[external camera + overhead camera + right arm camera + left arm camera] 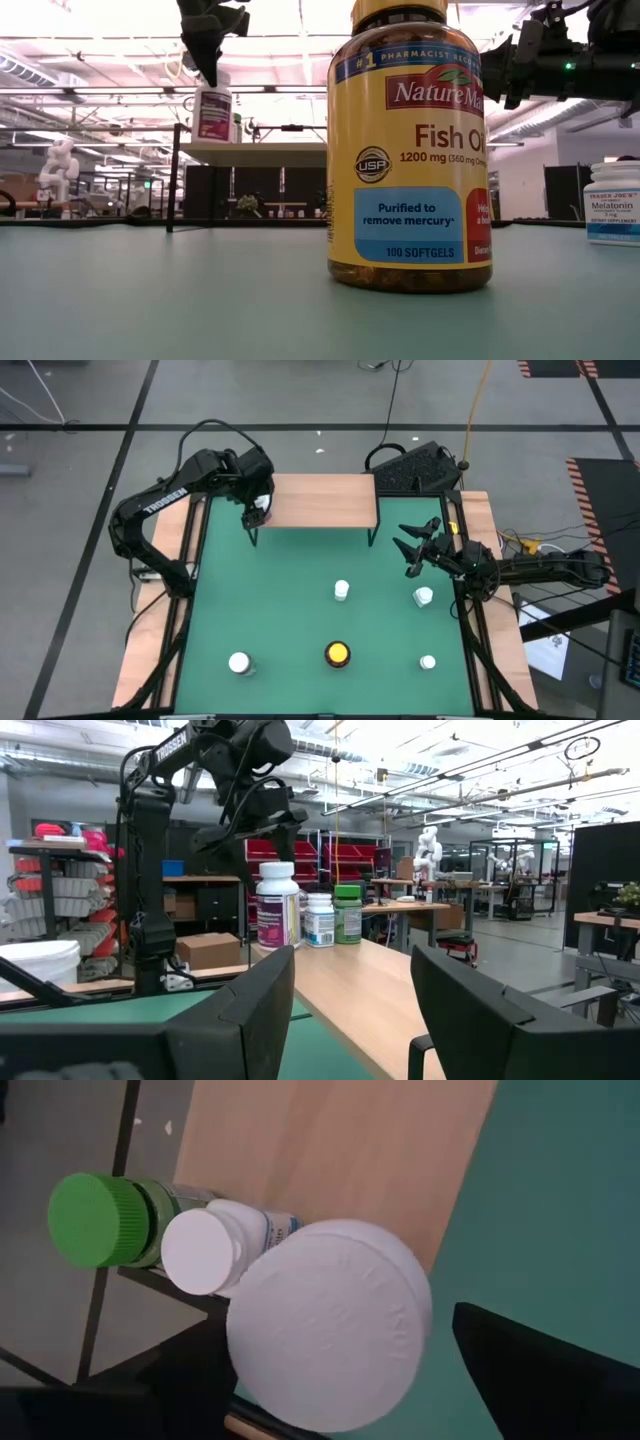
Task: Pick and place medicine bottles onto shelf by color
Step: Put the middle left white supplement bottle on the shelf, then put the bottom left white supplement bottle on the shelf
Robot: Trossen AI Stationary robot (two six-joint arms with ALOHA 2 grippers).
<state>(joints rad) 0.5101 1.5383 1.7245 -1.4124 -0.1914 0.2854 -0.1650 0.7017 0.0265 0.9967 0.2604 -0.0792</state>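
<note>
Releasing: left end effector (257, 512), jaws spread, straddles large white-capped bottle (328, 1338) on light-wood shelf (325, 500), left end; apparently standing free. Lift straight up, avoiding neighbouring bottles.

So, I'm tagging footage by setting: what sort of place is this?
Most likely a robotics lab or workshop: a white humanoid robot stands in the background, red storage racks and workbenches fill an open hall, and a green test table sits on a taped floor.
</note>
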